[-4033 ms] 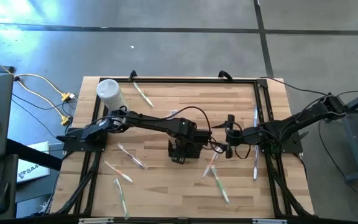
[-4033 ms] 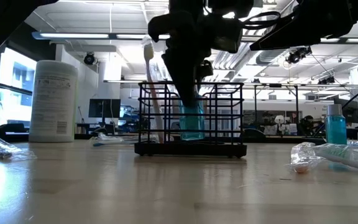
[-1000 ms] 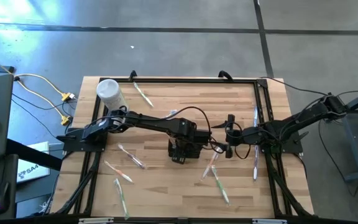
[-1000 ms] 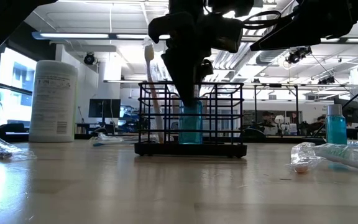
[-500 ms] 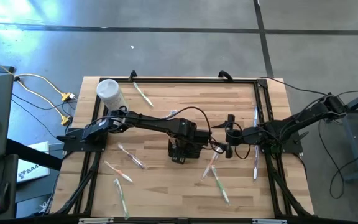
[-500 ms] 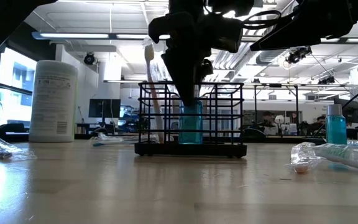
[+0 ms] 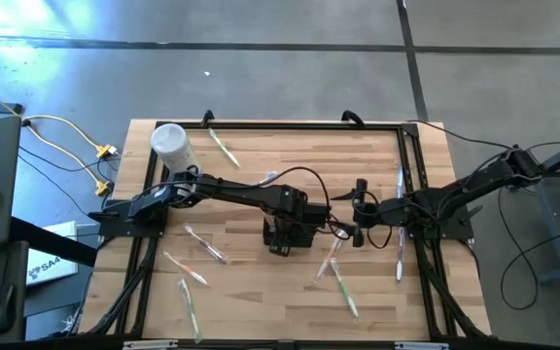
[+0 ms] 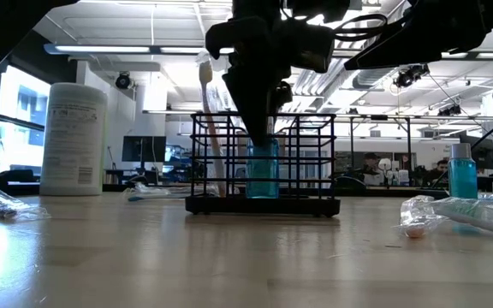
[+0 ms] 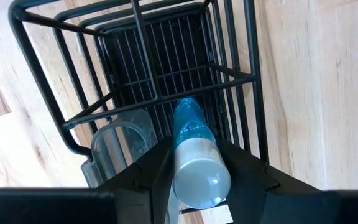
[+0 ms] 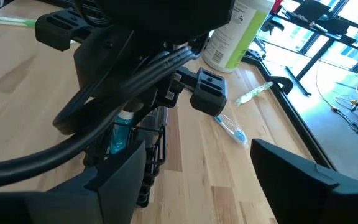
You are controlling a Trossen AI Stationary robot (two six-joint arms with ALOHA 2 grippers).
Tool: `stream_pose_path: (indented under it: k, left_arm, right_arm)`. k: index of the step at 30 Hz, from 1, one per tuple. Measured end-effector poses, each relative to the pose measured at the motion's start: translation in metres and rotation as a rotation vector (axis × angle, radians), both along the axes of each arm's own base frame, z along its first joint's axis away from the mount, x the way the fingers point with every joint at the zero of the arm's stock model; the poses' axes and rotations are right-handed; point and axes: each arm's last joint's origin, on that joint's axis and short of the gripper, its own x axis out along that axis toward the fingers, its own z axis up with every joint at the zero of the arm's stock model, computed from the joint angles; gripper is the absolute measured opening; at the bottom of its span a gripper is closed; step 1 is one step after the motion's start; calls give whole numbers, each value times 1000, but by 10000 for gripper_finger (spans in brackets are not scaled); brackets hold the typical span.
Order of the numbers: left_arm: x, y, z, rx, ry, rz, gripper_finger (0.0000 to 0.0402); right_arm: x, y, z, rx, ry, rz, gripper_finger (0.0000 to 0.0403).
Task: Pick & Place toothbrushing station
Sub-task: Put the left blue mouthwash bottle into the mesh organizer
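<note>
No readable writing: the label text on the white container (image 8: 74, 139) is too small for us to make out. The toothbrushing station (image 8: 262, 162), a black wire rack, is sitting upright mid-table. It's holding a white toothbrush (image 8: 208, 120). Our left gripper (image 9: 194, 163) is clamping a blue bottle (image 9: 193, 155) upright inside it. Our right gripper (image 10: 197, 165) is waiting alongside, fingers spread, gripping nothing.

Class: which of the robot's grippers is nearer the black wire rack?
Left. The left gripper holds a blue bottle inside the rack; the right gripper waits open beside it.
</note>
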Motion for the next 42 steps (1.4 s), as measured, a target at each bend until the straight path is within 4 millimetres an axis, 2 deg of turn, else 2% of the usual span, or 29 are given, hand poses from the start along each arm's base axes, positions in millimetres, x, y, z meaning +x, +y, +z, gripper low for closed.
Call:
stream_pose_path:
  k: [5, 15, 22, 28, 33, 42]
  left_arm:
    - [0, 0, 0, -1, 3, 10, 129]
    - [0, 0, 0, 15, 3, 35, 158]
    - [-1, 0, 0, 16, 4, 29, 139]
    - [0, 1, 10, 21, 5, 30, 121]
    - [1, 2, 18, 43, -17, 36, 119]
    - [-2, 3, 19, 63, 11, 38, 118]
  right_arm:
    - [0, 0, 0, 5, -1, -2, 283]
    - [0, 0, 0, 7, -1, -2, 284]
    - [0, 0, 0, 7, -1, -2, 281]
    - [0, 0, 0, 7, -1, -3, 281]
    - [0, 0, 0, 7, -2, -3, 281]
    - [0, 0, 0, 21, -3, -8, 280]
